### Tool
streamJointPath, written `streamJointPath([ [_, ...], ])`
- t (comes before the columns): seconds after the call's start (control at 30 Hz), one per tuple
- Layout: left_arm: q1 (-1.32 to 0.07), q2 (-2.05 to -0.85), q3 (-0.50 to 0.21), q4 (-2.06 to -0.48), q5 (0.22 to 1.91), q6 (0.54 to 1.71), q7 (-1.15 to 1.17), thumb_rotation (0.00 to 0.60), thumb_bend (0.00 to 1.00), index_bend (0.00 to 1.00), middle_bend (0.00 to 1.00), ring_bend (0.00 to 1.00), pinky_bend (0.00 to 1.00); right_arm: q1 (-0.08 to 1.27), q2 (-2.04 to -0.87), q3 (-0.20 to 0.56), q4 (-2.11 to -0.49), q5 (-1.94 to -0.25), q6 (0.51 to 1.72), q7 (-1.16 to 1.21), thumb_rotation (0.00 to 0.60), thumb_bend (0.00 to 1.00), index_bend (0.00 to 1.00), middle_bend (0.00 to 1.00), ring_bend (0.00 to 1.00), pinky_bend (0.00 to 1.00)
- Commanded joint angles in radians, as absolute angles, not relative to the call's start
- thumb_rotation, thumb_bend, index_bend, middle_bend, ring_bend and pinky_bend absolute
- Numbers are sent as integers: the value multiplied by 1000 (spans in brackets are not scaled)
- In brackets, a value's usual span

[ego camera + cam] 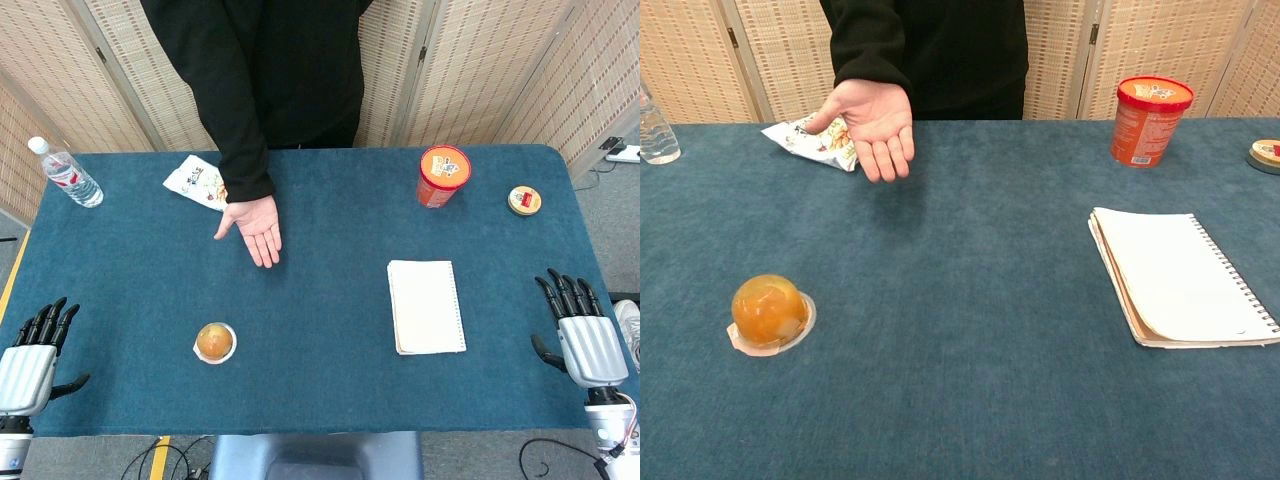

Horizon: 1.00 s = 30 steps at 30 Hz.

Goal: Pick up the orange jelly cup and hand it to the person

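The orange jelly cup (215, 342) is sitting dome-up on the blue table (330, 380), near the front edge on the robot's left side; the left hand (30, 360) is hovering over the near left corner, fingers apart, holding nothing; the right hand (582, 335) is doing the same at the near right; the person's hand (255, 226) is waiting palm-up beyond the cup, well apart from it.

person (270, 70) cut off above the chest, water bottle (654, 130) cropped at left edge; tin (1267, 155) clipped at right edge
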<state>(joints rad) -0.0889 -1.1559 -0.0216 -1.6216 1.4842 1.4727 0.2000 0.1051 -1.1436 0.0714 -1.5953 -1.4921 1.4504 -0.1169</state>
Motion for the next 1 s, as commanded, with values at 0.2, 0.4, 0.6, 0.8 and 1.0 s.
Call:
streamJointPath([
  [0.2, -100, -1156, -14, -1606, 1514, 1460, 139, 600, 115, 48, 0, 0, 164, 107, -1143, 71, -1598, -1481, 1440, -121, 600, 247, 24, 0, 0, 0],
  [0.4, -160, -1120, -7, -1662, 1546, 1369, 86, 600, 115, 116, 121, 98, 228, 96, -1133, 57, -1612, -1520, 1471, -109, 600, 247, 24, 0, 0, 0],
  [0.6, -208, -1128, -27, -1754, 1512, 1305, 210, 600, 115, 247, 288, 159, 246, 102, -1130, 45, -1607, -1564, 1477, -86, 600, 247, 24, 0, 0, 0],
  [0.8, -269, -1171, -63, -1818, 1362, 1192, 334, 600, 115, 244, 308, 157, 245, 109, -1123, 39, -1604, -1574, 1465, -69, 600, 247, 24, 0, 0, 0],
  [1.0, -347, -1258, -99, -1796, 1251, 1108, 417, 600, 114, 225, 288, 164, 254, 102, -1113, 38, -1605, -1586, 1487, -46, 600, 247, 24, 0, 0, 0],
])
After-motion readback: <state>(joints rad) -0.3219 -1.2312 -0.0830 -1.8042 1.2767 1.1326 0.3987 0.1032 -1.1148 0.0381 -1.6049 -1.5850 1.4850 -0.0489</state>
